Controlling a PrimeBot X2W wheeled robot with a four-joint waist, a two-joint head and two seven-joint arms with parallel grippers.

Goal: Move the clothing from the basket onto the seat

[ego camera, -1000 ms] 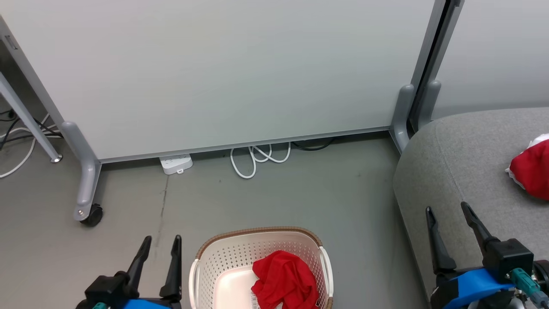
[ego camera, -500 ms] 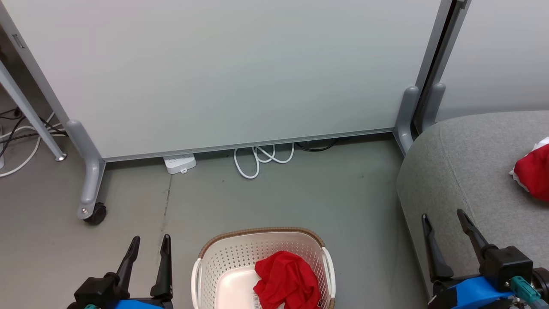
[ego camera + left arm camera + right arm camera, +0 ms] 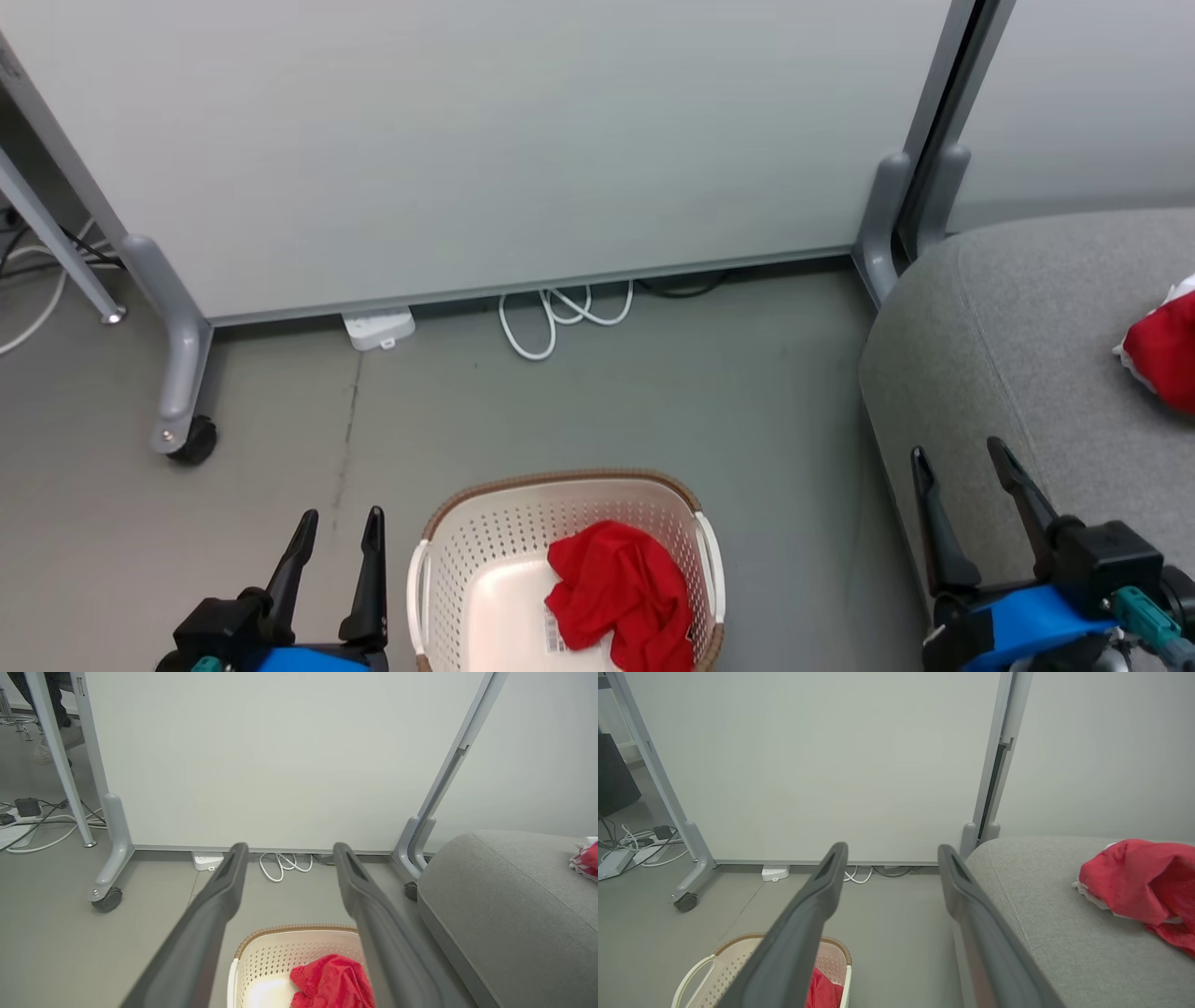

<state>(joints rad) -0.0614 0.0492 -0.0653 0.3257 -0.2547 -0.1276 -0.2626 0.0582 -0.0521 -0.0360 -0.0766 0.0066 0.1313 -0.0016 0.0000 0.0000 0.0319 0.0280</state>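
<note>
The cream-white basket (image 3: 485,551) with a brown rim stands on the floor at the bottom centre. One red garment (image 3: 621,593) lies crumpled in its right half, also seen from the left wrist (image 3: 334,982). A second red garment (image 3: 1167,350) with white trim lies on the grey seat (image 3: 1018,327) at the right, clear in the right wrist view (image 3: 1143,882). My left gripper (image 3: 341,523) is open and empty, just left of the basket. My right gripper (image 3: 962,457) is open and empty over the seat's front left corner.
A large white wheeled panel (image 3: 467,140) closes off the back, its grey foot and castor (image 3: 191,439) at the left. A white power strip (image 3: 378,329) and coiled white cable (image 3: 555,322) lie at its base. More cables (image 3: 32,821) lie at far left. Grey floor surrounds the basket.
The head view has shifted a little, so the whole scene sits slightly higher. Both grippers stay open and empty; the garments lie as before.
</note>
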